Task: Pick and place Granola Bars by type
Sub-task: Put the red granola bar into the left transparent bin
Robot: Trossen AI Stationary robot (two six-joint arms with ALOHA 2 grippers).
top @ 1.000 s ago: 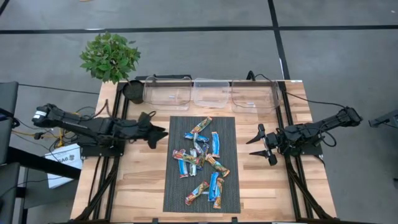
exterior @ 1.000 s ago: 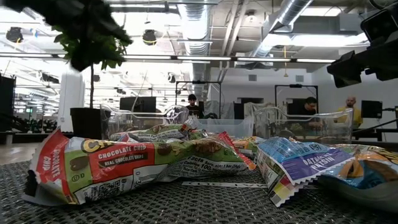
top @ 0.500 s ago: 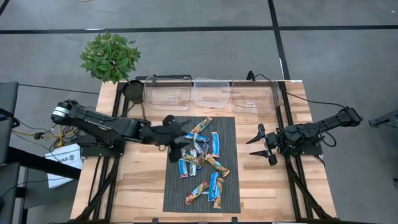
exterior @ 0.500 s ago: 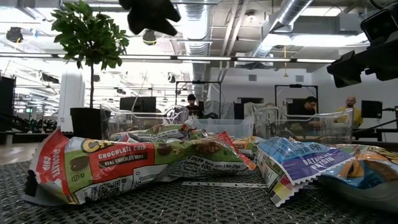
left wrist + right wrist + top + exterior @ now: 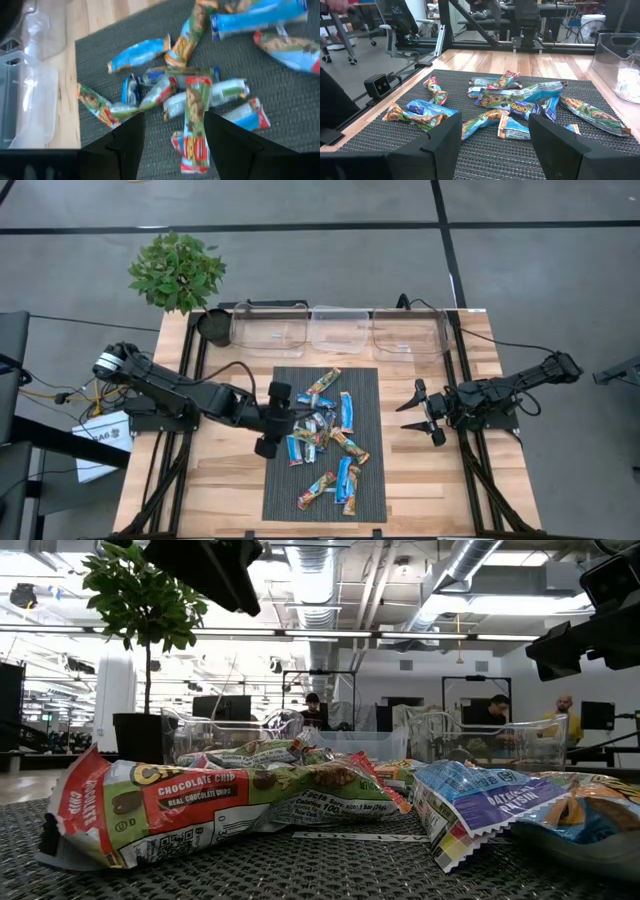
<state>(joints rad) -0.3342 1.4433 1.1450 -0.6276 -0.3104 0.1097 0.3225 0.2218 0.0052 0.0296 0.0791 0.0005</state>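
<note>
Granola bars (image 5: 322, 435), crinkled shiny wrappers in blue, red-brown and silver, lie heaped on a dark ribbed woven mat (image 5: 365, 495) at the middle of the pale wooden table (image 5: 225, 480). The left gripper (image 5: 283, 418) hovers over the heap's left edge, its dark fingers (image 5: 125, 145) spread apart and grasping nothing, a red-and-green bar (image 5: 196, 125) showing between them. The right gripper (image 5: 424, 412) waits off the mat's right side, fingers released. Three clear plastic bins (image 5: 340, 330) line the far edge, beside a leafy potted plant (image 5: 177, 270).
</note>
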